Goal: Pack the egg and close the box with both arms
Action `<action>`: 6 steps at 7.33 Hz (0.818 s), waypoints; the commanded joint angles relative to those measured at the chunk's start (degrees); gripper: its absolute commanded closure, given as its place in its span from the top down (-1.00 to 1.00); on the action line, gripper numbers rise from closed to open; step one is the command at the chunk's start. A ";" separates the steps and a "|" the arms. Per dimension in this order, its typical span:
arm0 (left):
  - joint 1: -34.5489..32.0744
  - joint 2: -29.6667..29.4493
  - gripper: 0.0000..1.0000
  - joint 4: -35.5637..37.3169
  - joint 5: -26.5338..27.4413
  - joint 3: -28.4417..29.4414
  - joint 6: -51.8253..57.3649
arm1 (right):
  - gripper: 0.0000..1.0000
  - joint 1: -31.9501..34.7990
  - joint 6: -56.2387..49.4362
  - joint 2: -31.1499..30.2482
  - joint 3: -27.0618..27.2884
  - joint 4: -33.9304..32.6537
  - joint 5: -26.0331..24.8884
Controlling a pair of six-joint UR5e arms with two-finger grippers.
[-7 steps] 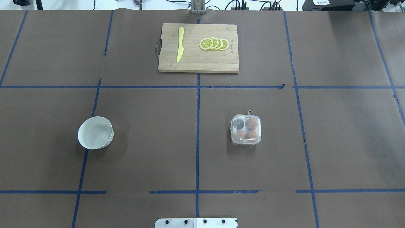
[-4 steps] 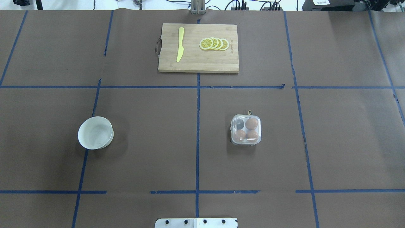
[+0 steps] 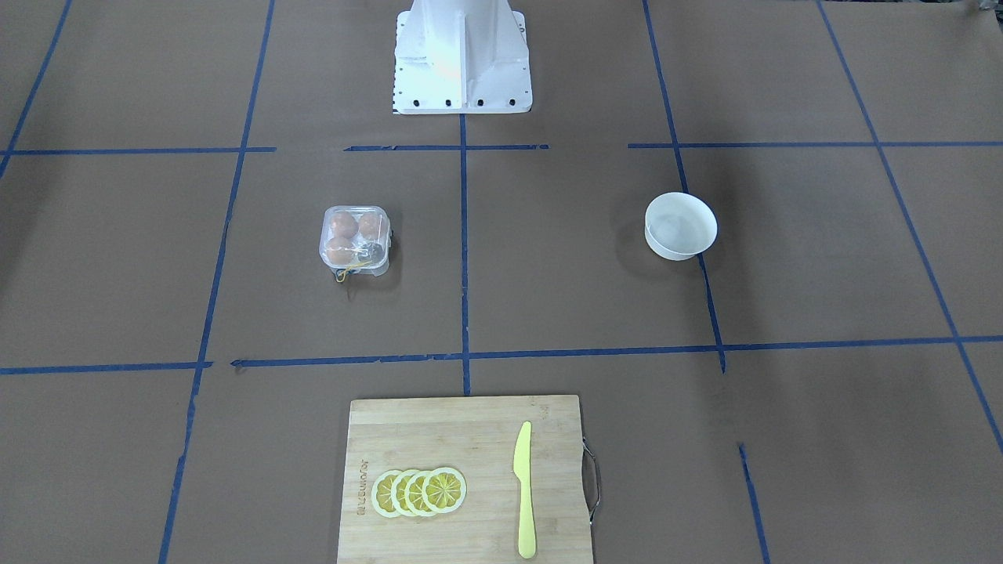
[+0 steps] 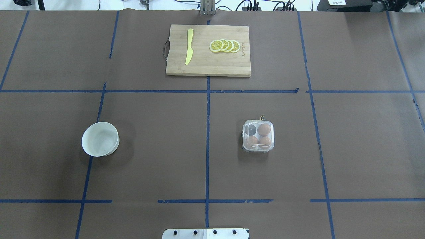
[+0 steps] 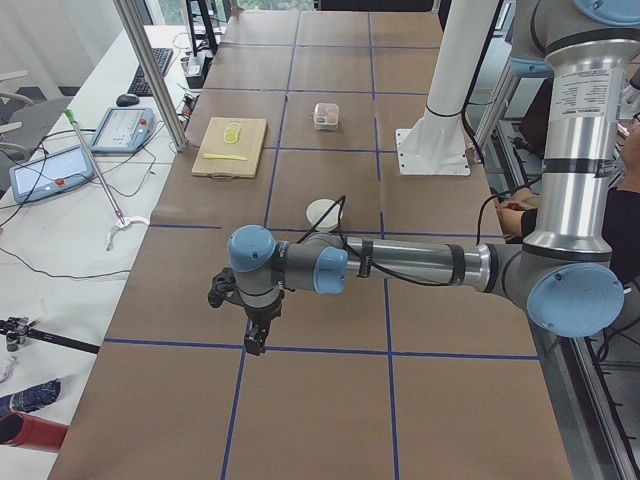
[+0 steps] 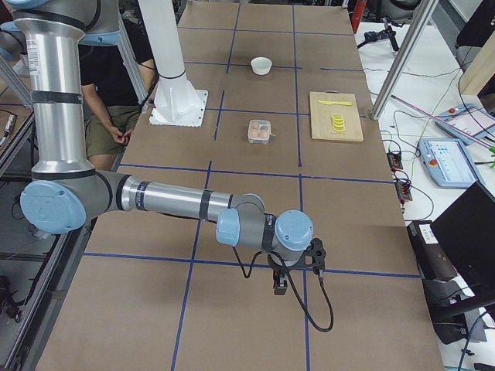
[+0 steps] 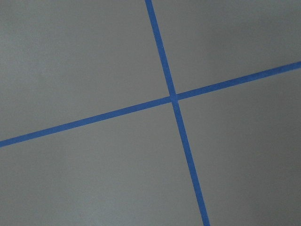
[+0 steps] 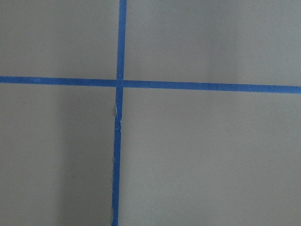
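Brown-papered worktop [image 4: 365, 149], egg box [image 4: 258, 136] on the robot's right half.
The box sits midway between near and far edges, just right of the centre line, clear lid down over three eggs [image 4: 264, 130]; its fourth cell looks dark. White bowl [image 4: 100, 139] stands on the left half, cutting board [image 4: 208, 68] at the far edge's middle. Left gripper [image 5: 255, 335] hangs near the left end edge, right gripper [image 6: 280, 284] near the right end; released or clenched, I cannot tell for either.
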 commanded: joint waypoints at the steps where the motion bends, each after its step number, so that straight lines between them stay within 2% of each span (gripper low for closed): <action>1: 0.00 -0.11 1.00 0.00 0.03 -0.16 -0.09 | 1.00 0.20 5.28 0.14 3.39 -0.10 -0.16; 3: 0.00 -0.11 1.00 0.00 0.03 -0.16 -0.09 | 1.00 0.20 9.23 -0.74 7.01 -0.36 -0.60; 6: 0.09 -0.29 1.00 0.00 -0.06 -0.34 -2.96 | 1.00 0.20 9.25 -0.83 7.02 -0.36 -0.51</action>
